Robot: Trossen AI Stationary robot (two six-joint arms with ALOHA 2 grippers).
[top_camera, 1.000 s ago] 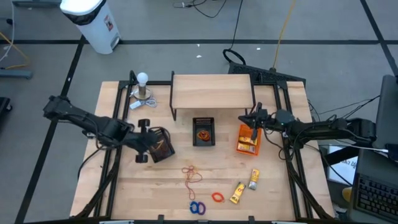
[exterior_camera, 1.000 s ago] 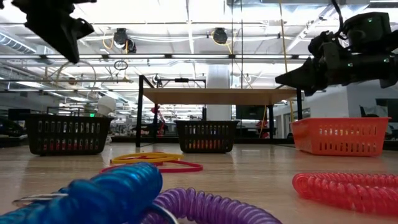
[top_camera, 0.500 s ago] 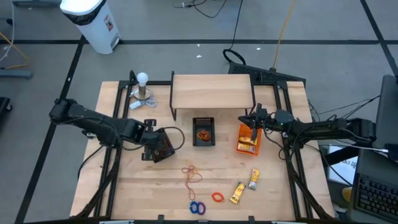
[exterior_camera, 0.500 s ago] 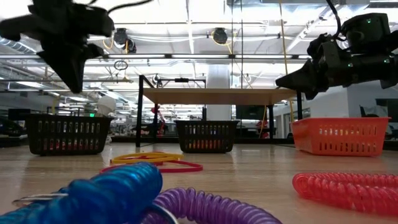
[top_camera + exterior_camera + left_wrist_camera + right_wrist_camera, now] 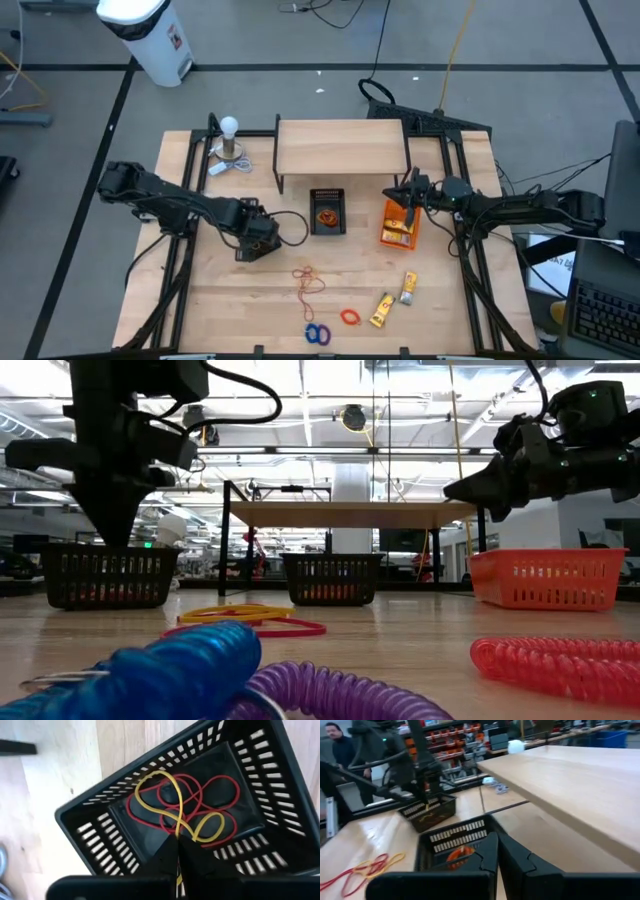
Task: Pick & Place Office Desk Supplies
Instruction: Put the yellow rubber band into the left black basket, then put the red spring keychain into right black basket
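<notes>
1. The left claw (image 5: pixel 258 237) has come straight down and now hangs over the left black mesh bin (image 5: pixel 170 815), fingers pinched together on a yellow rubber band (image 5: pixel 176 815) that trails onto red bands (image 5: pixel 220 795) in the bin; a drop looks imminent.
2. Loose rubber bands (image 5: pixel 308 280), rings (image 5: pixel 318 334) and yellow packets (image 5: pixel 381 309) wait at the counter's front.
3. The right claw (image 5: pixel 404 190) stays shut and empty above the orange bin (image 5: pixel 398 226).

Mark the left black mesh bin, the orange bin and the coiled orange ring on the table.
left black mesh bin (image 5: pixel 85 827): left wrist view, on its slotted side wall.
orange bin (image 5: pixel 545 578): low view, on its front wall.
coiled orange ring (image 5: pixel 349 317): high view, on the loop itself.
</notes>
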